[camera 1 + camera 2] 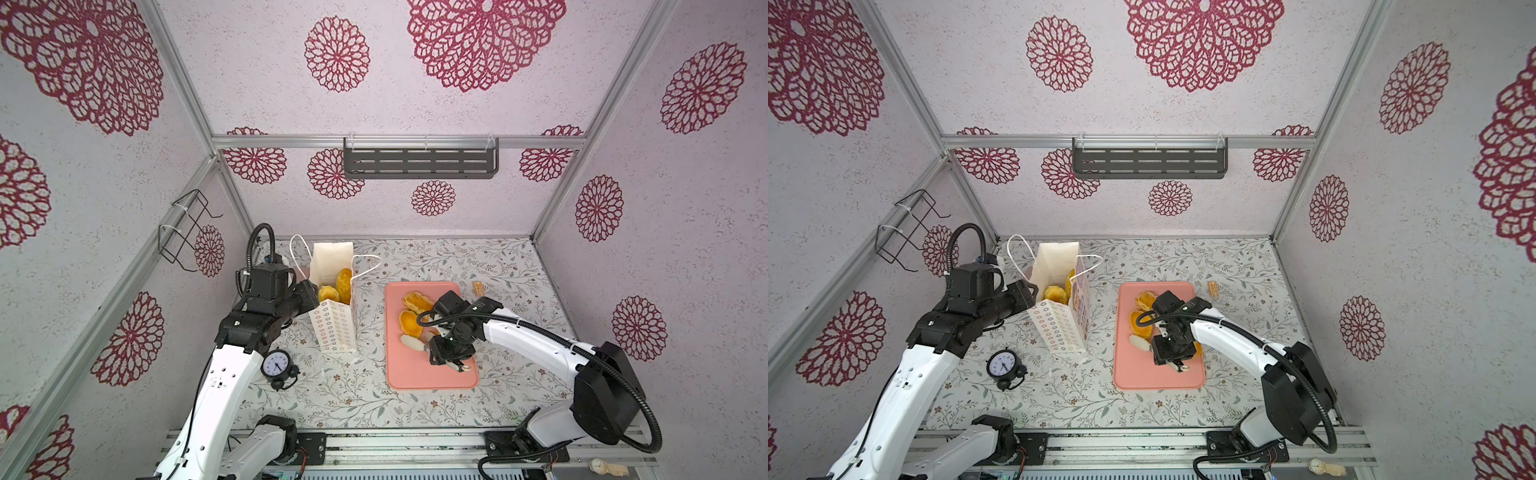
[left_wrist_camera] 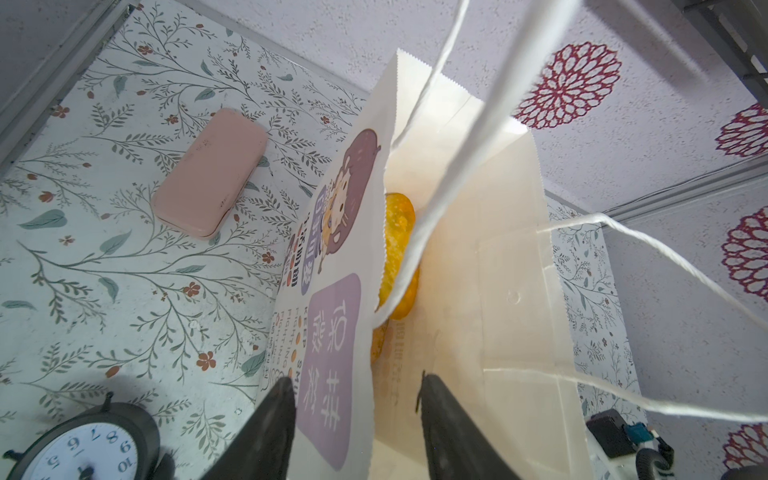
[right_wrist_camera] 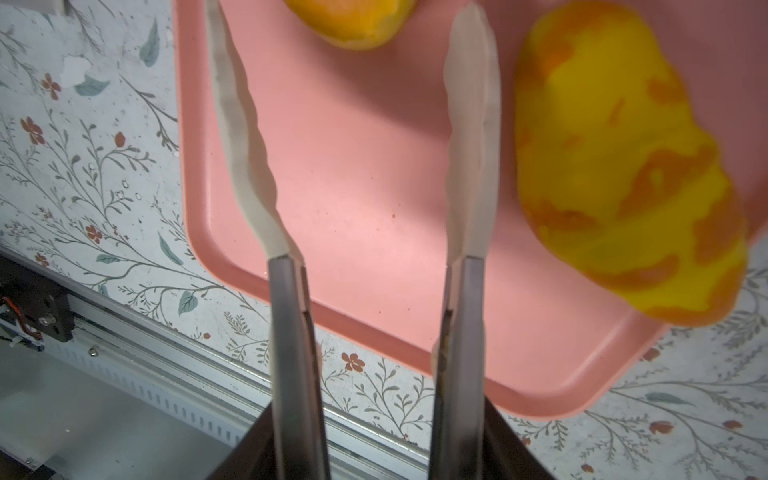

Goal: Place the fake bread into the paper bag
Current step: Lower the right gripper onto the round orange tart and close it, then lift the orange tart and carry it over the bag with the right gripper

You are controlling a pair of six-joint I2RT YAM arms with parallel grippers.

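Clock (image 1: 275, 364) stands leftmost; the left gripper (image 2: 357, 390) straddles the printed wall of the paper bag (image 1: 334, 328), jaws apart, clamping nothing; some fake bread (image 1: 344, 279) lies inside. Rightward, more lies on the pink tray (image 1: 415, 374), where the right gripper (image 3: 374, 428) clasps tongs (image 3: 469, 166), spread empty beside a ridged roll (image 3: 623, 166).

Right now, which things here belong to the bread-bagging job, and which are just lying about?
Job: paper bag, fake bread on the pink tray and in the bag, tongs.
Lying about: alarm clock, pink case, wooden block, wristwatch, wall shelf.
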